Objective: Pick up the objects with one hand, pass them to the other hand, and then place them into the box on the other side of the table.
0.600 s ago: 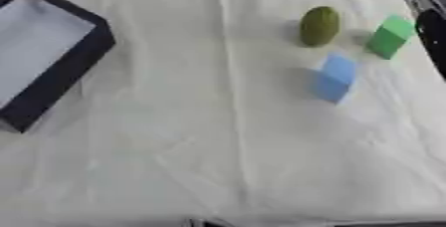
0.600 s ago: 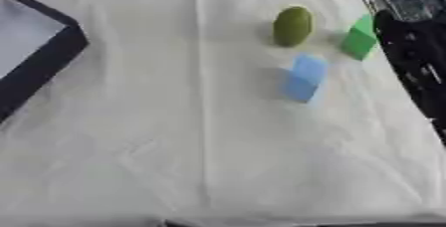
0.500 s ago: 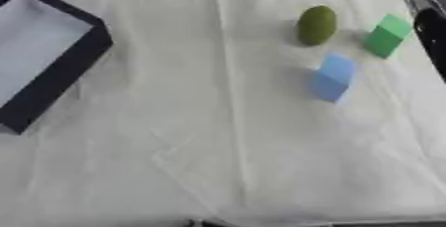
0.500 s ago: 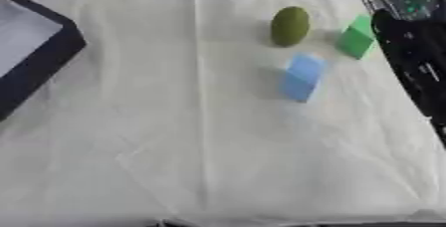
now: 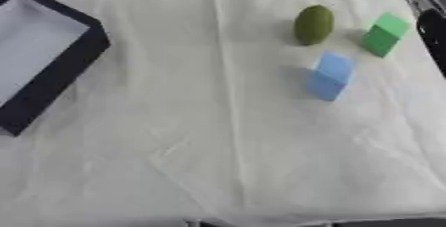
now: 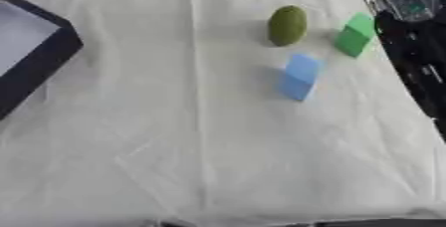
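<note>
Left eye view. A counter (image 5: pixel 122 161) draped in a creased white cloth carries three objects grouped at the right: an olive-green oval object (image 5: pixel 313 24), a green block (image 5: pixel 384 34) just beside it toward the right edge, and a blue block (image 5: pixel 330 76) nearer the camera, apart from both. A dark-walled box (image 5: pixel 65 69) with a pale floor sits at the left side, well apart from the group and holding nothing visible. Only a dark part of the right arm shows at the right edge; no robot hand can be made out here.

Right eye view. The same layout, with the right arm (image 6: pixel 409 37) along the upper right edge close to the green block; whether its robot hand is released or clenched cannot be told. The left robot hand appears in neither view.

Step in hand, as judged: the opening reach, with all three objects yet to be picked. The next move calls for the right robot hand to close on a nearby object, probably the green block, and lift it toward mid-counter for the pass.
</note>
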You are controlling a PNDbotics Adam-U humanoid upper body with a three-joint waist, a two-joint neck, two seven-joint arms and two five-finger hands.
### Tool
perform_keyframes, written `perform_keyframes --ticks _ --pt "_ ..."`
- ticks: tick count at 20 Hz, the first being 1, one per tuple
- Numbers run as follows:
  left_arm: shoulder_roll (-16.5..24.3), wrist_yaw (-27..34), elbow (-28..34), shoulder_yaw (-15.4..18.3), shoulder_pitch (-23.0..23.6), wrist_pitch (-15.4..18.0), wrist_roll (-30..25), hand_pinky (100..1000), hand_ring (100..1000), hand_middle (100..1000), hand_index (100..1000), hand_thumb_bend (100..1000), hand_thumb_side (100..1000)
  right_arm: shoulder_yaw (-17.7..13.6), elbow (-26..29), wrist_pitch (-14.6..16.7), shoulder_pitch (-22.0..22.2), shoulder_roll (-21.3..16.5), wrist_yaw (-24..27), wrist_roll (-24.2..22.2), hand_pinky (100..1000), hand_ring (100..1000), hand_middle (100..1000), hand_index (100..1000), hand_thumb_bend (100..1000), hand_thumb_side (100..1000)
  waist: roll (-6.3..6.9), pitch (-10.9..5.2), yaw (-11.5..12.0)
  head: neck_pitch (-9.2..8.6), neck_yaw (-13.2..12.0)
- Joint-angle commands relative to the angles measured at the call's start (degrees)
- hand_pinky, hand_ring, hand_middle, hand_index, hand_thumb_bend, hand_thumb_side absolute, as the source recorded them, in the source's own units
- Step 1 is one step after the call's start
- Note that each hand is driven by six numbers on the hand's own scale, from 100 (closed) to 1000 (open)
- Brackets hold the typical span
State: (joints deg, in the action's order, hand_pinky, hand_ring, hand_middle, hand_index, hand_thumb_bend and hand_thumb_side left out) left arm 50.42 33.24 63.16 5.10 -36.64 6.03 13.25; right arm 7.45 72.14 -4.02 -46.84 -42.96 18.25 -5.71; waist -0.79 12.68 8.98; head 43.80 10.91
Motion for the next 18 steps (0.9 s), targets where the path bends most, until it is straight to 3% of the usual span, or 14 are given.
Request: perform_keyframes --ticks 1,5,10,15,18 --pt "3.5 0.2 1.1 0.8 -0.1 0.1 0.3 764 731 763 792 688 534 0.7 3.2 -0.1 1.0 -5.9 -2.5 -3.4 858 893 804 894 258 535 0.19 -1.05 -0.1 0.32 -0.7" --pt "3.4 0.1 0.4 0.9 -0.6 0.0 0.7 764 732 762 792 688 534 1.4 9.2 1.0 7.6 -13.3 -7.2 -11.3 865 897 812 900 354 559 -0.43 -1.16 -0.4 0.32 -1.3" --pt "3.6 -0.6 0.6 0.7 -0.4 -0.2 0.4 763 730 761 791 690 535 0.0 18.9 3.3 14.5 -20.9 -13.2 -18.9 876 906 860 919 468 603 -1.01 -1.14 -1.0 0.32 -1.6" --pt "4.3 -1.0 0.5 0.7 -0.1 -0.2 0.5 764 726 760 790 687 536 -1.9 24.3 6.0 20.3 -24.4 -17.9 -24.9 879 906 851 916 585 604 -1.68 -1.15 -1.3 0.32 -1.4" --pt "4.7 -1.2 0.5 0.6 0.0 -0.4 0.4 763 725 760 788 687 539 -1.8 26.6 8.9 23.1 -25.4 -17.7 -26.7 879 914 856 925 604 579 -2.06 -1.06 -1.5 0.32 -1.9"
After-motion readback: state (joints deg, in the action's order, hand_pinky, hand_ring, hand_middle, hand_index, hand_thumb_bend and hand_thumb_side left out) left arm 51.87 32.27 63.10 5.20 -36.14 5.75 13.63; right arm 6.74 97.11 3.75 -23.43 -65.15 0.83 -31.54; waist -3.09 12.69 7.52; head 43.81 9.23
